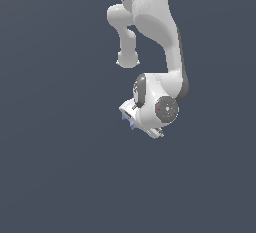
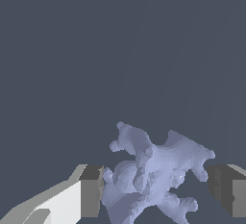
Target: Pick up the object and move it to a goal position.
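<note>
The object point(image 2: 153, 175), a pale lavender-blue lump with stubby prongs, lies between my gripper's point(image 2: 156, 189) two fingers in the wrist view. One dark pad point(image 2: 91, 189) sits against the lump's side. The other pad point(image 2: 223, 189) stands a small gap away from its nearest prongs, so the jaws straddle it, open. In the exterior view only a small blue sliver of the object point(image 1: 131, 123) shows under the white hand, and my gripper point(image 1: 136, 125) is mostly hidden behind the wrist.
The white arm point(image 1: 160, 27) comes down from the top of the exterior view, its wrist joint point(image 1: 166, 109) facing the camera. Plain dark grey-blue ground point(image 1: 60, 167) lies all around.
</note>
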Robot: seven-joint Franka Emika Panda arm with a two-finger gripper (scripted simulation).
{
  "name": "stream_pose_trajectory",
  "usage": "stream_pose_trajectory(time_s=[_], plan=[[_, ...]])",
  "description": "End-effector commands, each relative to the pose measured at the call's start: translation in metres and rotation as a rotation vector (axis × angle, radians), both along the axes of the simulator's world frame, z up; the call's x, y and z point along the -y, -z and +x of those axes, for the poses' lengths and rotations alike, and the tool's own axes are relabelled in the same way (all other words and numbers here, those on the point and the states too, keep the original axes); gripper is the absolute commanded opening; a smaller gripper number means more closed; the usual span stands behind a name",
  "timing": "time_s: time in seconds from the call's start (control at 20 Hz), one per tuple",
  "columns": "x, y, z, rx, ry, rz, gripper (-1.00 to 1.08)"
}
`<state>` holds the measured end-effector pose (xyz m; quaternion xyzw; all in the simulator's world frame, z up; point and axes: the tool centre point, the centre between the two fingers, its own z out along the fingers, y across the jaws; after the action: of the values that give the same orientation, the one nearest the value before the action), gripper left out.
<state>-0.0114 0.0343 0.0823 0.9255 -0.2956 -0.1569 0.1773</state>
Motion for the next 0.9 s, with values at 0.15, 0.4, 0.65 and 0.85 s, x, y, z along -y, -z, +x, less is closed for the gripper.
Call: stream_pose_trajectory(time_s=[0.15,0.4,0.65,0.85], plan=[[-0.003,0.004,0.0,-0.011,0.046,-0.05,0.68],[-0.004,0.005,-0.001,-0.015,0.062,-0.068,0.68],[-0.004,0.008,-0.002,-0.014,0.059,-0.065,0.68],[0.0,0.018,-0.007,-0.015,0.061,-0.067,0.68]])
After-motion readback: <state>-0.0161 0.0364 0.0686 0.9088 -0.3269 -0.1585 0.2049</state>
